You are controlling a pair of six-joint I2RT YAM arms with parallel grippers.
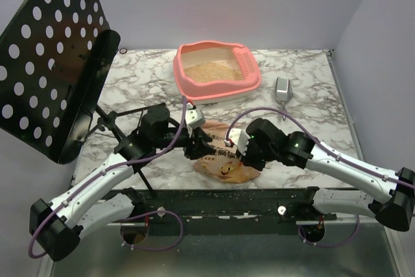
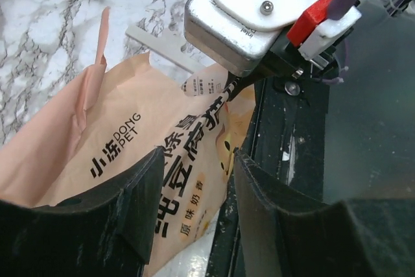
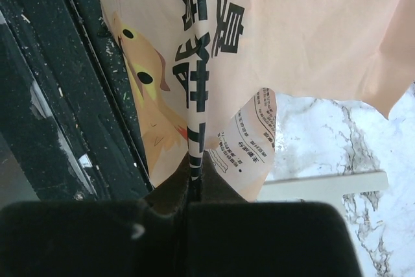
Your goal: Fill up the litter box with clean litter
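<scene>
The pink litter box (image 1: 246,87) stands at the back middle of the marble table, with tan clean litter (image 1: 211,72) spread over its floor. A crumpled tan paper bag (image 1: 224,167) with dark print lies near the front edge between my arms. My right gripper (image 1: 241,155) is shut on a folded edge of the bag (image 3: 194,128). My left gripper (image 1: 196,148) is open above the bag (image 2: 117,147), its black fingers (image 2: 139,189) apart and empty.
A small silver scoop (image 1: 283,89) lies right of the litter box. A black perforated panel on a stand (image 1: 55,63) leans over the table's left side. A black rail (image 1: 227,194) runs along the near edge. A white strip (image 3: 324,185) lies by the bag.
</scene>
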